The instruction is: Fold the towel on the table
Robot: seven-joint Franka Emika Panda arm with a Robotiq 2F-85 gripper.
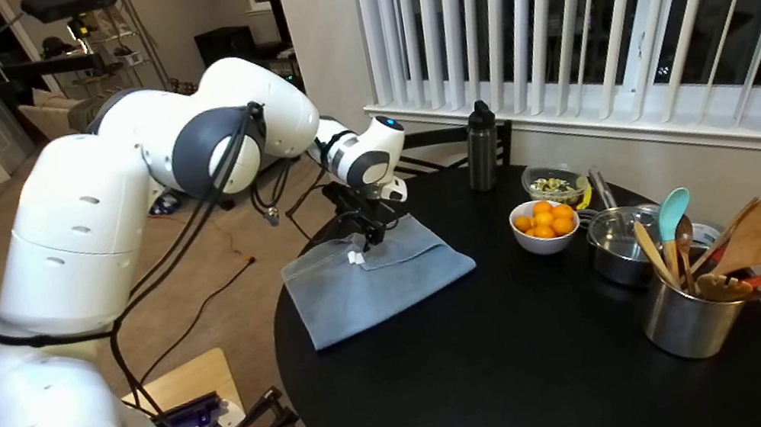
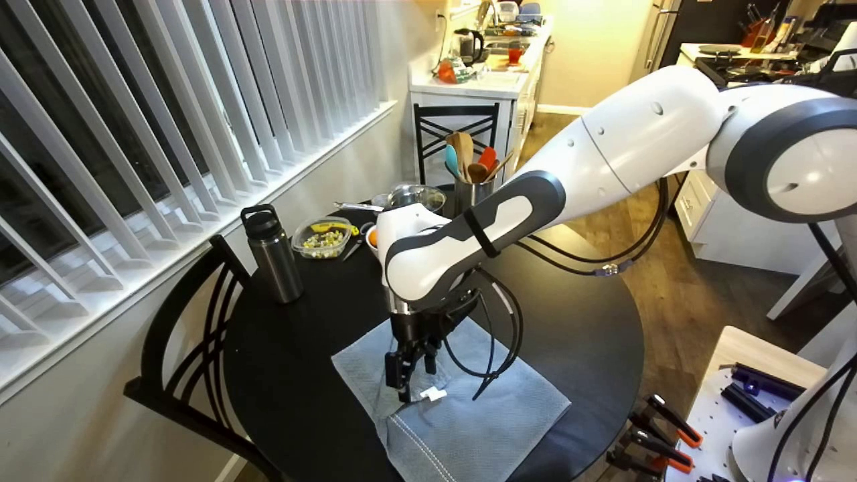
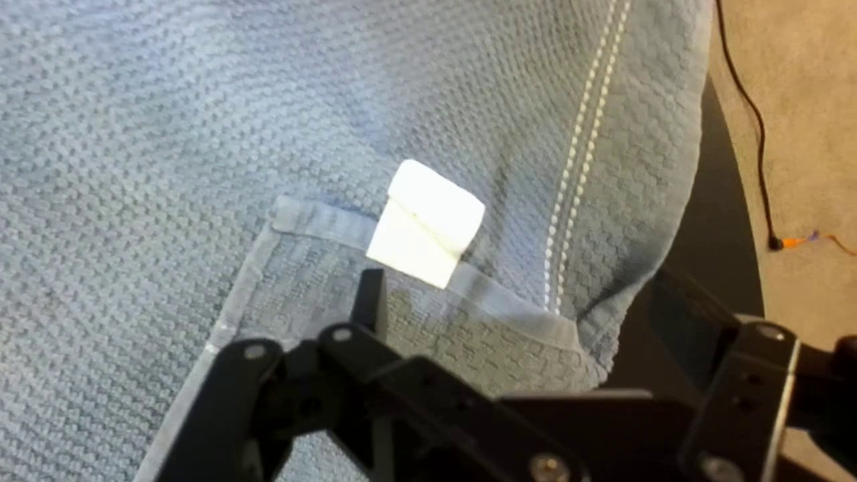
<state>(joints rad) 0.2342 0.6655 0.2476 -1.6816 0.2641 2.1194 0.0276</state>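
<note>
The pale grey-blue towel [image 1: 379, 299] lies on the round black table [image 1: 496, 349], spread in layers, with a smaller flap turned over near its far side. A small white tag [image 3: 425, 224] sticks out from a hem, also visible in both exterior views. My gripper [image 3: 532, 311] points down over this part, its jaws wide apart with nothing gripped. One finger [image 3: 369, 298] is above the flap; the opposite one is past the towel's edge, over bare table. A towel corner shows between them. In an exterior view the gripper [image 2: 416, 383] is close beside the tag; whether it touches cloth I cannot tell.
A dark bottle [image 1: 483, 150] stands at the window side. Near it are a clear food container [image 2: 325, 237], a white bowl [image 1: 546, 244] of oranges, a pan [image 1: 621, 262] and a metal pot of utensils [image 1: 692, 320]. A black chair [image 2: 181, 375] adjoins the table.
</note>
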